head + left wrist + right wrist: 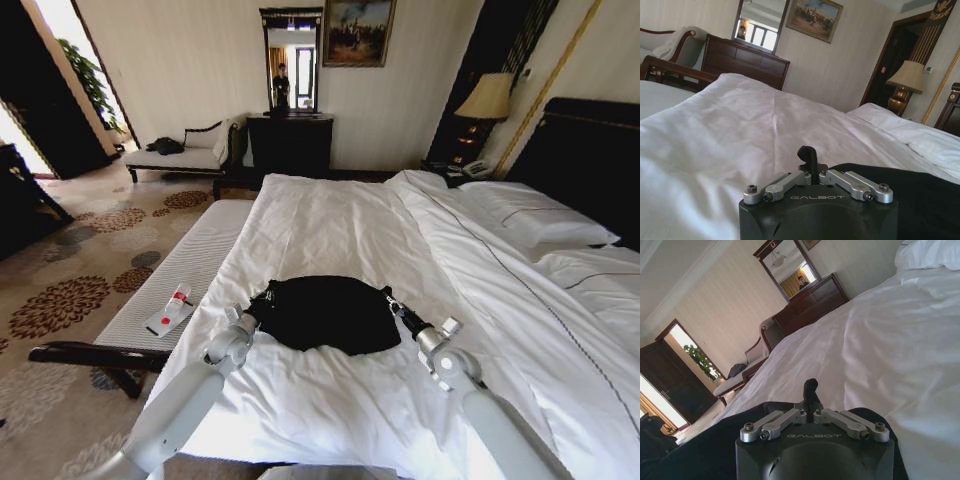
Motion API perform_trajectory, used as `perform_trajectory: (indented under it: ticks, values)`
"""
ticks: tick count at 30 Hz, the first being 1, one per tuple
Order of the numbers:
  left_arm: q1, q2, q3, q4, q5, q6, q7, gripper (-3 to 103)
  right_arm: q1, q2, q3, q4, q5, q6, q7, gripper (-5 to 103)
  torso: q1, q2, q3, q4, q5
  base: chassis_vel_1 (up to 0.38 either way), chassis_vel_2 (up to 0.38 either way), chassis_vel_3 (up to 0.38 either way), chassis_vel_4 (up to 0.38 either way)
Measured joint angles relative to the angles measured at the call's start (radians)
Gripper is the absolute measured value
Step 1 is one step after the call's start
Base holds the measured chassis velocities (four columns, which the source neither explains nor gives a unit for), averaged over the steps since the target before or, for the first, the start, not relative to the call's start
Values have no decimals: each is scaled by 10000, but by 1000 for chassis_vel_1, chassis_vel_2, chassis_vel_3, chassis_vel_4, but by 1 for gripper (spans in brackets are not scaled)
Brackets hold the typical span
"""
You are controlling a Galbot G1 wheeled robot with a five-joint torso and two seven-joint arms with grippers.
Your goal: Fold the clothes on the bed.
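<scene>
The black T-shirt [325, 312] is being pinched on the bed [330, 220]: left gripper [262, 303] clamped on one edge, right gripper [392, 304] on the opposite one.

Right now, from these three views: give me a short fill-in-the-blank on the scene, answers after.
1. The black T-shirt lies on the white ____ of the bed.
2. The left gripper and right gripper sit at opposite ____ of the T-shirt.
3. Both grippers' jaws are ____.
4. On the wall above the dark dresser hangs a ____.

Answers: duvet; sides; shut; mirror
</scene>
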Motion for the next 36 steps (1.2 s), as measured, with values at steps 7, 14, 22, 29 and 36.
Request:
perform_trajectory:
  ticks: [7, 14, 22, 29, 36]
  values:
    - [722, 264, -245, -552, 71, -56, 46, 2, -606, 186, 86, 140, -556, 330, -273, 1, -1, 0, 0, 1, 0, 0, 0, 0, 0]
    - [987, 589, -358, -611, 255, -186, 219, 2, -1123, 232, 263, 188, -1039, 803, -583, 1, 1, -1, 1, 1, 0, 0, 0, 0, 0]
    - [529, 1110, -215, -355, 72, -257, 367, 2, -1685, 278, 544, 370, -1165, 1304, -817, 1, 0, -2, 1, -1, -1, 0, 0, 0, 0]
    - [361, 1956, 220, -460, -16, -301, 556, 2, -1882, 389, 471, 397, -1589, 1531, -917, 1, 1, -3, 1, 2, 2, 0, 0, 0, 0]
    - [677, 2071, 181, -844, 8, -313, 547, 2, -2035, 403, 414, 358, -1771, 1596, -931, 1, 1, -2, 1, 2, 2, 0, 0, 0, 0]
